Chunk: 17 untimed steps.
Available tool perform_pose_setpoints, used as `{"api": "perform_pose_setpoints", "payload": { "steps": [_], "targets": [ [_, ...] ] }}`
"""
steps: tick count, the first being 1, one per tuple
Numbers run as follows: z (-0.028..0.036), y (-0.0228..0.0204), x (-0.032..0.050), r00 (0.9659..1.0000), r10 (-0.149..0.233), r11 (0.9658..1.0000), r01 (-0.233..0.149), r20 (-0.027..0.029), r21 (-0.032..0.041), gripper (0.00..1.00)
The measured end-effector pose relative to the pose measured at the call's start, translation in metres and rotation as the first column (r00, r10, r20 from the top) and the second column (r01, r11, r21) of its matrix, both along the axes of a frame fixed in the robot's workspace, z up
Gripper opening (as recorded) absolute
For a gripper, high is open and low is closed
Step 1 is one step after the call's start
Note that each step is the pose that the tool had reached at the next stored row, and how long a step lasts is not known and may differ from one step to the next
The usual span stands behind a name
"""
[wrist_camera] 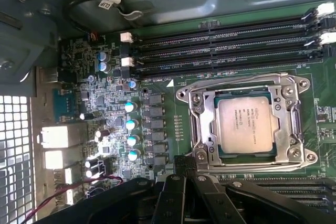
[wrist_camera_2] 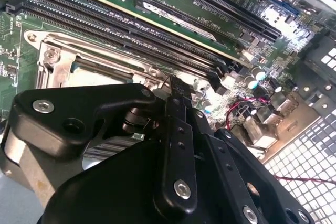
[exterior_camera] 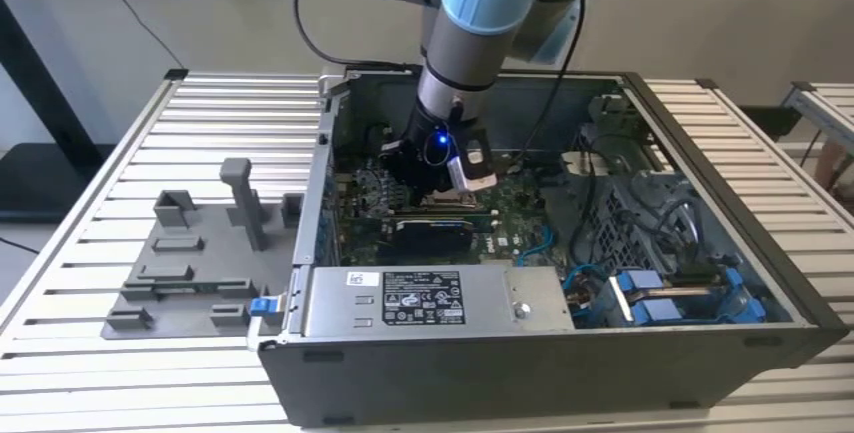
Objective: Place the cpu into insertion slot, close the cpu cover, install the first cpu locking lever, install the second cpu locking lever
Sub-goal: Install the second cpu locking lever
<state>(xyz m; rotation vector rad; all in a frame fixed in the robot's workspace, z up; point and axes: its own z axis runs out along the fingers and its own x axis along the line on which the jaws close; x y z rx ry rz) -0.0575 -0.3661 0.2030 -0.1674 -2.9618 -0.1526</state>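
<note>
Gripper [exterior_camera: 449, 175], black and mounted on a grey and blue arm [exterior_camera: 470, 23], hangs low inside an open computer case [exterior_camera: 747, 283] that lies on a slatted table [exterior_camera: 80, 243]. In the exterior view it sits over the green board [exterior_camera: 514, 215], toward the case's far left part. Its jaws are clenched; in the second wrist view the gripper [wrist_camera_2: 176, 90] tapers to a narrow tip just above the board, and nothing can be seen held in it.

In the first wrist view the cpu [wrist_camera: 245, 125], a flat square chip with a silver-tan top, lies seated in the slot [wrist_camera: 247, 153]. The cover [wrist_camera: 210, 127], a thin silver frame with a square window, lies flat around the chip, so the chip's top shows through the window. Thin metal levers [wrist_camera: 231, 81] run along the socket's edges. The gripper's black body [wrist_camera: 181, 192] is just beside the socket, at one of its corners, not over the chip.

Long black memory slots [wrist_camera: 220, 45] run beside the socket, with white clips at their ends. A row of small blue-topped capacitors [wrist_camera: 131, 132] stands on the socket's other side.

On the exterior view's left, right beside the case, a grey fixture [exterior_camera: 180, 273] with an upright post rests on the table. A silver power supply [exterior_camera: 427, 301] with a label fills the case's near edge.
</note>
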Motion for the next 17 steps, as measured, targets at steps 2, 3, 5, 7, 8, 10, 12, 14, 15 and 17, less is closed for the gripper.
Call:
{"api": "perform_pose_setpoints", "payload": {
  "steps": [2, 3, 5, 7, 8, 10, 12, 14, 15, 17],
  "targets": [
    [-0.0008, 0.0000, 0.0000, 1.0000, 0.000, 1.0000, 0.000, -0.0001, -0.0002, 0.11],
    [-0.0011, 0.0000, 0.0000, 1.0000, 0.000, 1.0000, 0.000, -0.0001, -0.0002, 0.11],
    [-0.0017, 0.0000, -0.0001, 1.0000, 0.000, 1.0000, 0.000, -0.0001, -0.0002, 0.11],
    [-0.0023, -0.0001, -0.0001, 1.0000, 0.000, 1.0000, 0.000, -0.0001, -0.0003, 0.11],
    [-0.0025, -0.0001, -0.0001, 1.0000, 0.000, 1.0000, 0.000, -0.0002, -0.0003, 0.11],
    [-0.0030, 0.0000, -0.0001, 1.0000, 0.000, 1.0000, 0.000, -0.0001, -0.0002, 0.11],
    [-0.0032, 0.0000, 0.0000, 1.0000, 0.000, 1.0000, 0.000, -0.0002, -0.0003, 0.11],
    [-0.0036, 0.0000, -0.0001, 1.0000, 0.000, 1.0000, 0.000, -0.0001, -0.0001, 0.11],
    [-0.0040, 0.0000, 0.0000, 1.0000, 0.000, 1.0000, 0.000, 0.0000, 0.0001, 0.11],
    [-0.0048, 0.0000, 0.0000, 1.0000, 0.000, 1.0000, 0.000, 0.0000, 0.0000, 0.11]
  ]
}}
